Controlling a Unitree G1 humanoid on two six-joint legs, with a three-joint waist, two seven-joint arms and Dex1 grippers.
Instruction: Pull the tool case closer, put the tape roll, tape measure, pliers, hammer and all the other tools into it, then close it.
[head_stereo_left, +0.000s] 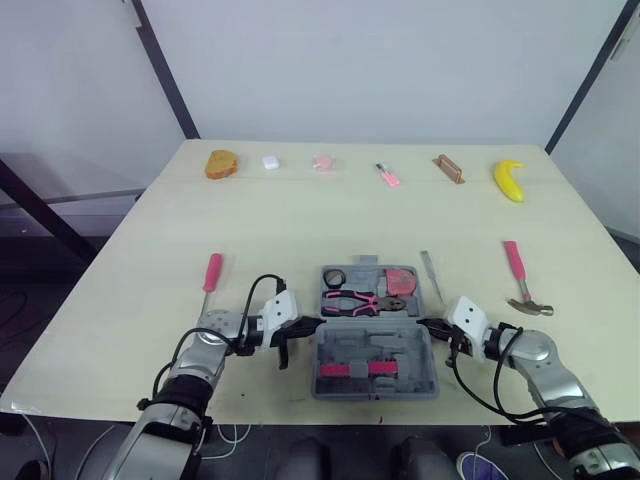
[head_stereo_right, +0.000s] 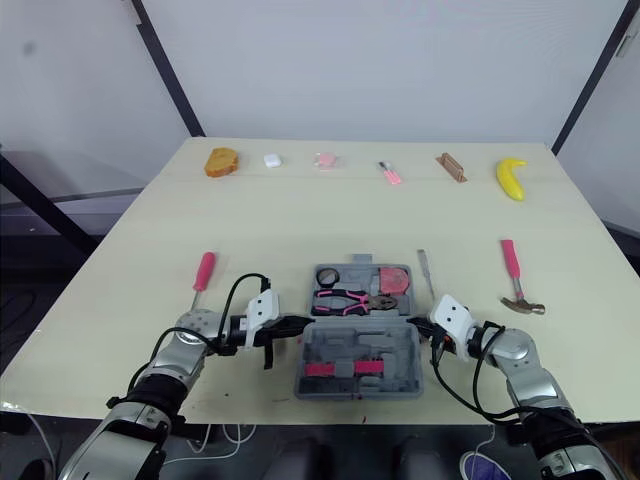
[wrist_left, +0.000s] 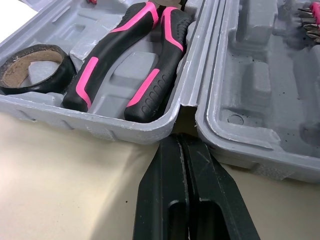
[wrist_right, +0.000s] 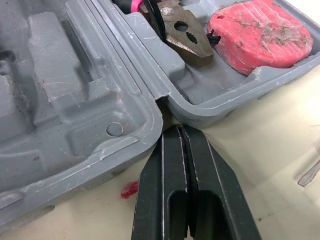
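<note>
In the left eye view the tool case (head_stereo_left: 400, 352) is seen lying open near the table's 6 o'clock edge, directly ahead of the robot, with its long axis and hinge line set from 9 to 3 o'clock; the emptier half is turned toward 6 o'clock and the filled half toward 12. In the filled half the tape roll (head_stereo_left: 334, 277) is lodged at the 9 o'clock end, the tape measure (head_stereo_left: 401, 281) at the 3 o'clock end, and the pliers (head_stereo_left: 352, 303) are laid on the hinge side of them, handles toward 9 and nose toward 3. The left gripper (head_stereo_left: 300, 328) is set at the case's 9 o'clock end and the right gripper (head_stereo_left: 432, 325) at its 3 o'clock end. In the right eye view the hammer (head_stereo_right: 518, 280) is found on the table at 3 o'clock of the case, handle toward 12 and head toward 5, and a pink screwdriver (head_stereo_right: 204, 270) at 9 o'clock, handle toward 12. In the left wrist view the fingers (wrist_left: 170, 190) are shown clenched together on nothing, tips at the hinge notch. In the right wrist view the fingers (wrist_right: 172, 185) are likewise pressed together and empty at the opposite notch. Since nothing is gripped, it is judged that the case could slip or be swung off its axis by uneven pressure, and that further pulling could bring it over the table edge
</note>
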